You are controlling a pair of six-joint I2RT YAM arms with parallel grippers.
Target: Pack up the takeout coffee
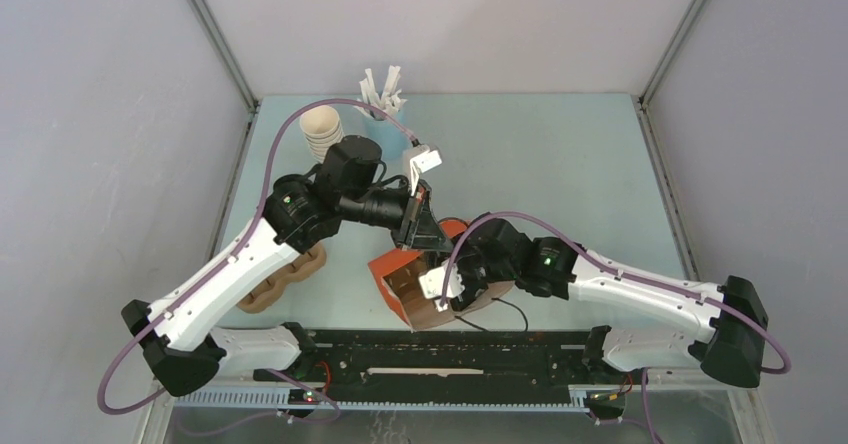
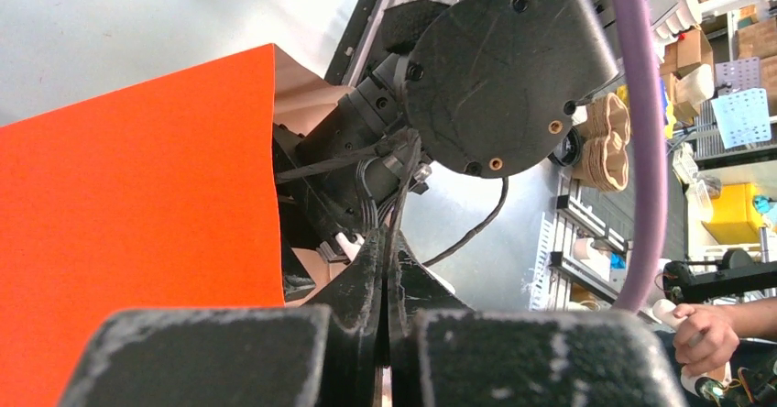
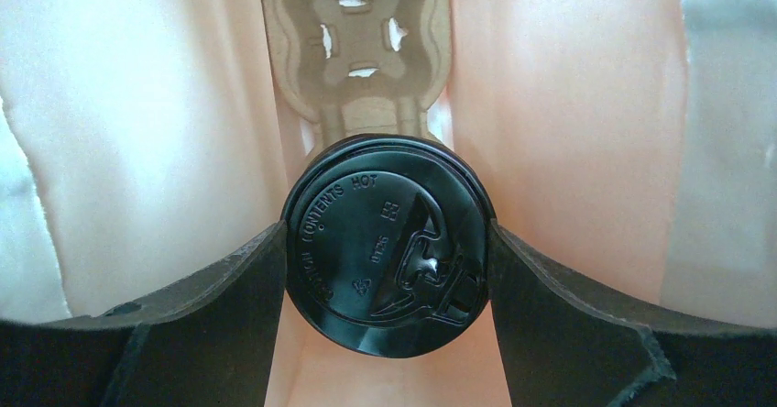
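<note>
1. Your right gripper [image 3: 387, 242] clasps the coffee cup [image 3: 385, 274] by its black lid [image 3: 357, 210], between its jaws, inside the bag [image 3: 568, 104].
2. Your left gripper [image 2: 386, 269] is pinched shut just beside the bag's edge.
3. Light, crushable paper; the lid can pop, so squeeze gently.

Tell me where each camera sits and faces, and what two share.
Top external: above and behind, facing down on the pale blue table; the left arm, right arm and orange paper bag show.
Left wrist: looks along the shut left hand past the bag at the right arm's wrist.
Right wrist: looks into the bag at the black-lidded takeout coffee gripped by the right hand; a pulp cup carrier beyond.
Shared: top and left wrist show the bag's outside.
</note>
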